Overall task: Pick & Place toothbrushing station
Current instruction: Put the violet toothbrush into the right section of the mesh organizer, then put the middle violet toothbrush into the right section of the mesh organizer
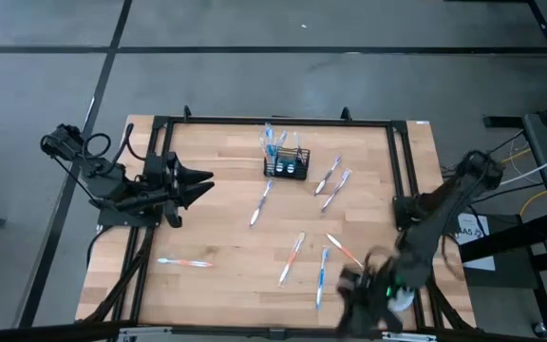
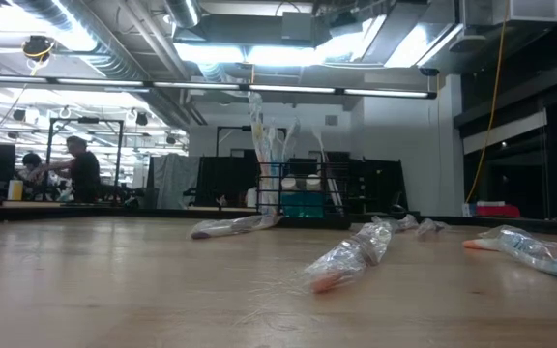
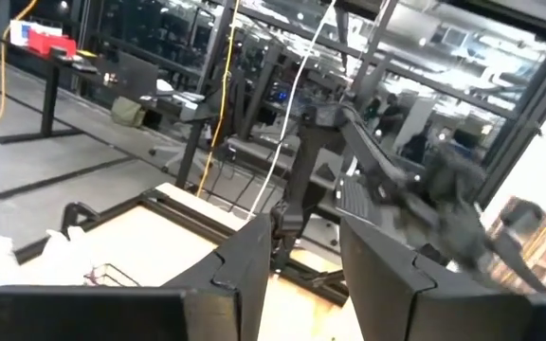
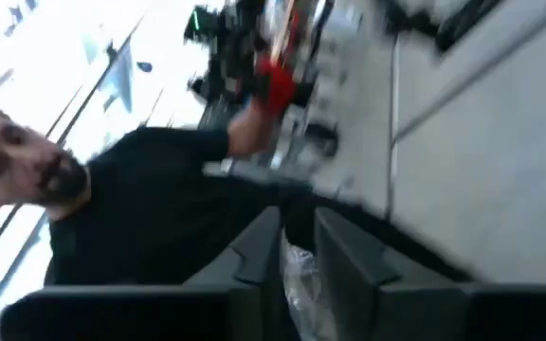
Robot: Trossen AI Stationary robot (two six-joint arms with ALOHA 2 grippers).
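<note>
Holder (image 1: 286, 166) at tabletop's (image 1: 226, 237) far edge, brushes strewn | our right fingers (image 4: 297, 248) opening at near right corner | left fingers (image 3: 301, 260) released, empty, left edge | we'd carry level and drop upright into the mesh.

You have a light wooden table (image 1: 226, 247) with a black frame (image 1: 273, 121) running along its back edge and sides. Near the back, about midway across, the black mesh toothbrushing station (image 1: 286, 165) stands upright with brushes sticking out of it. Wrapped toothbrushes lie flat on the boards: 1 (image 1: 261, 202) just in front of the holder, 2 (image 1: 331, 180) side by side to its right, 3 (image 1: 316, 261) grouped near the front right, and 1 (image 1: 184, 262) alone at the front left, well apart from the rest.
</note>
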